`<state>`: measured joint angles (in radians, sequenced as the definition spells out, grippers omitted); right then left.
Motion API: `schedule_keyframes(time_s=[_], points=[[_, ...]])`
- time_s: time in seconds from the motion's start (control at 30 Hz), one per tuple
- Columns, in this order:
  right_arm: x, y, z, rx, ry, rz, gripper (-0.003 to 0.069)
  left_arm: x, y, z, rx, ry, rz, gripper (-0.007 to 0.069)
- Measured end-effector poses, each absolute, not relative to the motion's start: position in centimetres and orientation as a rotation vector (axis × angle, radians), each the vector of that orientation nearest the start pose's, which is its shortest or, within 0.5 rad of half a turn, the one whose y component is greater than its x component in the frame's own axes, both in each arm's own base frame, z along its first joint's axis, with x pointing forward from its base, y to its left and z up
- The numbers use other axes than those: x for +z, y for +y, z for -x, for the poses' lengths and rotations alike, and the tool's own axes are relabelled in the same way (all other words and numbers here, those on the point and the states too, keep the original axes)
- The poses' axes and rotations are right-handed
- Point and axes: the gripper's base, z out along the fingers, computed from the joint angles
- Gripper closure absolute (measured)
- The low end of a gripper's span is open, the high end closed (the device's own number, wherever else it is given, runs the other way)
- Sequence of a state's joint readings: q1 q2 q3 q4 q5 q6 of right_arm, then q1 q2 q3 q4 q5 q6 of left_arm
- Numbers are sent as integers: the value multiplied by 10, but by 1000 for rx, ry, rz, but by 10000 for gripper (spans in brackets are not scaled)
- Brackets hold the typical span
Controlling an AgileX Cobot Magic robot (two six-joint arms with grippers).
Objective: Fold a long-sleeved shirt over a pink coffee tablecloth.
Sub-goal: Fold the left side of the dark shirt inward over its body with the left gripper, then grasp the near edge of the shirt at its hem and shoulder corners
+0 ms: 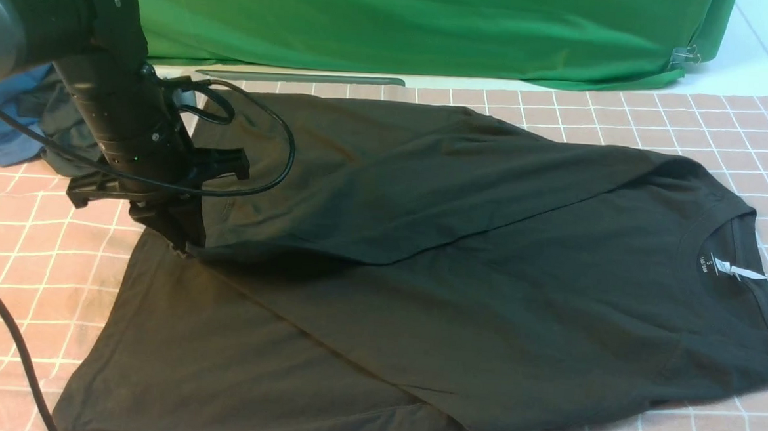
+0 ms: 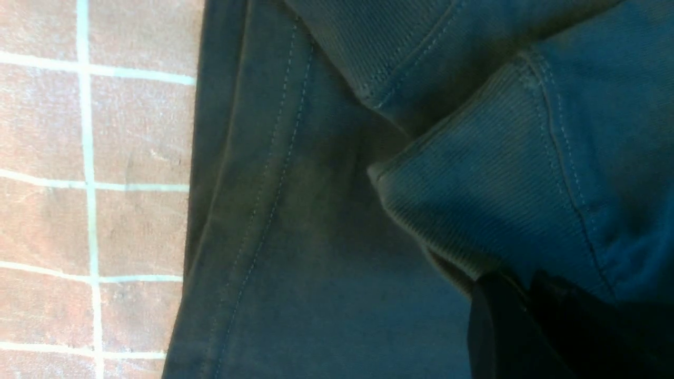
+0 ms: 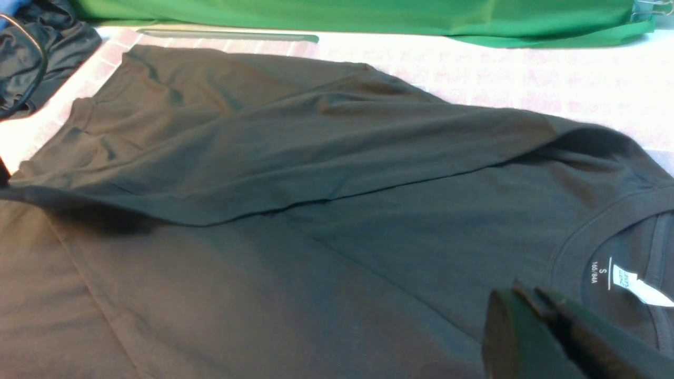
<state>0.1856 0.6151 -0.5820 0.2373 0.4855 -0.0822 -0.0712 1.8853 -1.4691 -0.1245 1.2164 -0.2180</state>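
The black long-sleeved shirt (image 1: 421,257) lies on the pink coffee tablecloth (image 1: 691,126), neck and white label (image 1: 739,270) to the right. Its far half is folded forward over the body. My left gripper (image 1: 182,241) is at the fold's left end, shut on the shirt's edge, which it holds slightly raised above a shadow. In the left wrist view a ribbed cuff (image 2: 474,200) runs in between the dark fingers (image 2: 495,326). My right gripper (image 3: 526,295) shows only in the right wrist view, shut and empty, held up clear of the shirt.
Green fabric (image 1: 400,26) hangs along the back, with a metal clip (image 1: 685,57) at its right end. A blue cloth (image 1: 1,116) and a smaller dark garment (image 1: 66,140) lie at the far left behind the left arm. A grey strip (image 1: 299,78) lies at the tablecloth's back edge.
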Motion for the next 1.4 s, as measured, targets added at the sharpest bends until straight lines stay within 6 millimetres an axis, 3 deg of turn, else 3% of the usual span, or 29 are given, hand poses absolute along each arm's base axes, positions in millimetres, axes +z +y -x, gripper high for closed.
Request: schedule_keyframes(time_s=[0.07, 0.33, 0.47, 0.57, 0.67, 0.8, 0.83, 0.87, 0.97, 1.13, 1.17, 1.2, 1.27, 1.4], points=[[316, 33, -119, 312, 1997, 128, 589, 229, -37, -369, -186, 3114, 294, 494], [316, 33, -119, 312, 1997, 128, 589, 232, -37, -368, -195, 3107, 300, 154], [316, 33, -119, 312, 1997, 128, 589, 235, -44, -367, -273, 3101, 302, 85], [316, 33, -119, 312, 1997, 128, 589, 235, -50, -367, -290, 3104, 270, 88], [316, 33, -119, 312, 1997, 128, 589, 235, -64, -367, -291, 3089, 208, 116], [316, 33, -119, 311, 1997, 129, 589, 235, -84, -361, -290, 3112, 120, 278], [316, 33, -120, 312, 2008, 132, 589, 235, -88, -360, -278, 3119, 86, 396], [317, 33, -121, 312, 2017, 135, 589, 236, -88, -359, -268, 3117, 79, 459], [321, 36, -129, 309, 2101, 158, 589, 239, -85, -357, -244, 3107, 98, 586], [325, 40, -150, 266, 2323, 228, 589, 242, -77, -332, -225, 3127, 124, 611], [327, 42, -160, 248, 2415, 254, 589, 239, -71, -314, -185, 3156, 125, 611], [325, 42, -163, 245, 2433, 259, 589, 239, -70, -312, -180, 3159, 126, 611], [318, 45, -174, 234, 2556, 300, 589, 231, -62, -283, -110, 3199, 157, 611], [302, 47, -185, 226, 2680, 347, 589, 227, -51, -244, -57, 3196, 207, 611]])
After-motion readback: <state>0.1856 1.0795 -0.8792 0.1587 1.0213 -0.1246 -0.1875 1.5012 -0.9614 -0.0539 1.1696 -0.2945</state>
